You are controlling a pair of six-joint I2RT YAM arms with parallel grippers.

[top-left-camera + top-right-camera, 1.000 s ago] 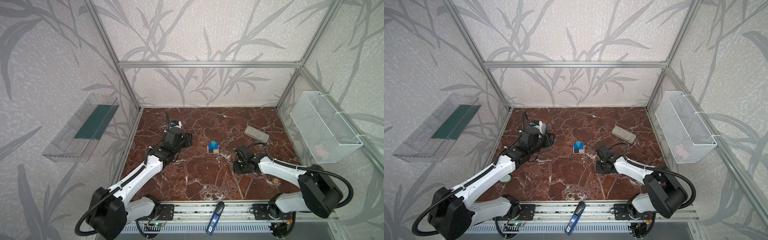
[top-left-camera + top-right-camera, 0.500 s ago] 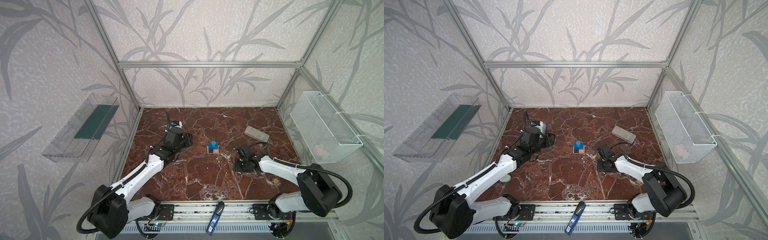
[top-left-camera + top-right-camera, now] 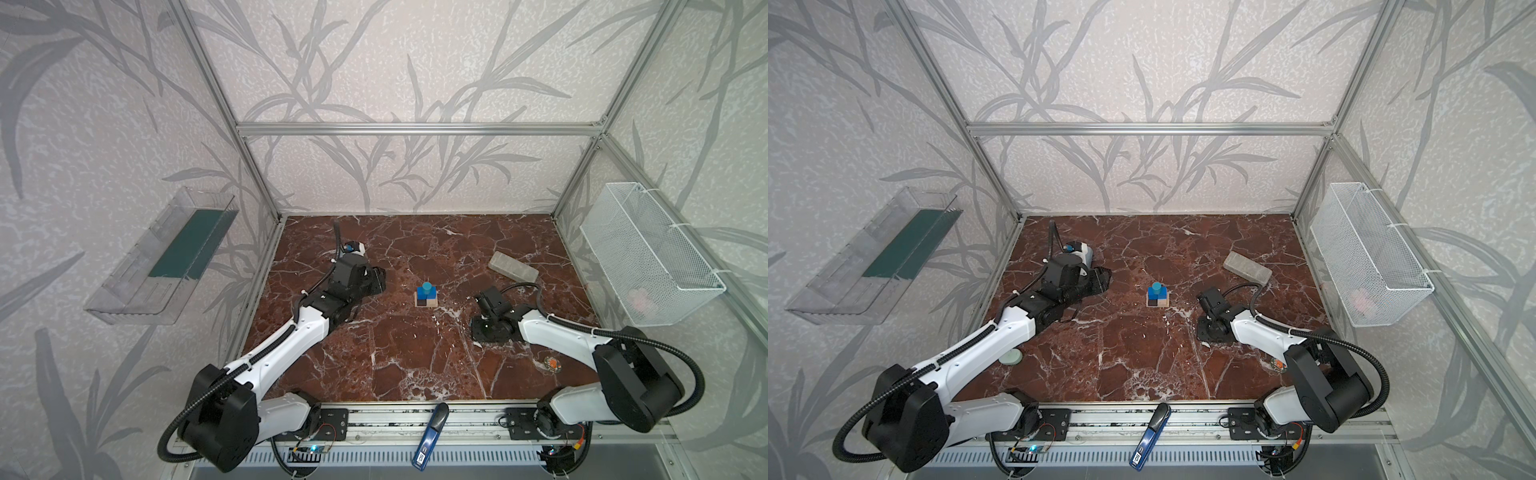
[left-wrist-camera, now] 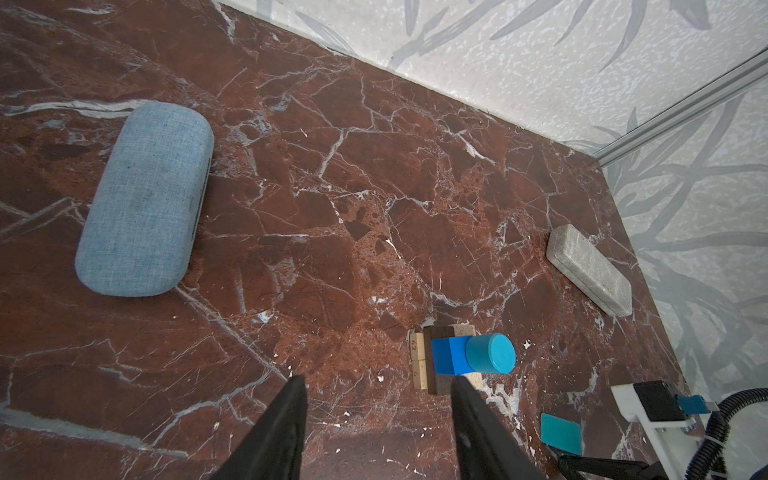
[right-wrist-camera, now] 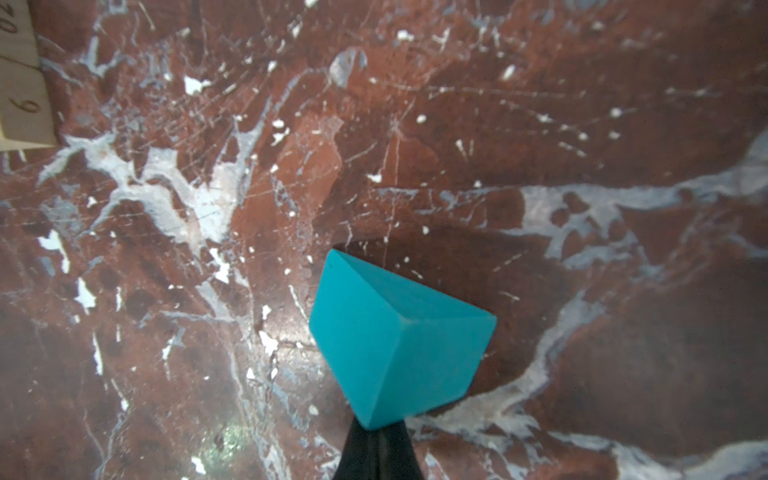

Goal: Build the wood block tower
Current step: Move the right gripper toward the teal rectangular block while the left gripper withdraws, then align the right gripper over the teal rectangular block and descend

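While both arms sit almost where they were a second ago, nothing on the table (image 3: 415,365) has changed. The tower (image 3: 424,296) stands as before near the middle, between the two hands. The left hand (image 4: 376,382) is spread and empty, with its fingers high above the table, short of the tower's base. That base is made of pale and dark bars, and a blue cube (image 4: 446,357) and a blue cylinder (image 4: 490,353) stand on it. The right hand (image 5: 376,453) has its fingers pressed together low over the table. The teal house-shaped piece (image 5: 395,336) lies on the marble right at its tips, apart from the tower. Whether the tips touch it I cannot tell.

In both top views the right wrist covers the teal piece, and the left arm hides the grey-blue case (image 4: 145,199). Only the corner of a pale bar (image 5: 20,83), with handwritten numerals, shows at the edge of the right wrist view. The grey brick (image 3: 513,272) lies well apart, towards the back wall.
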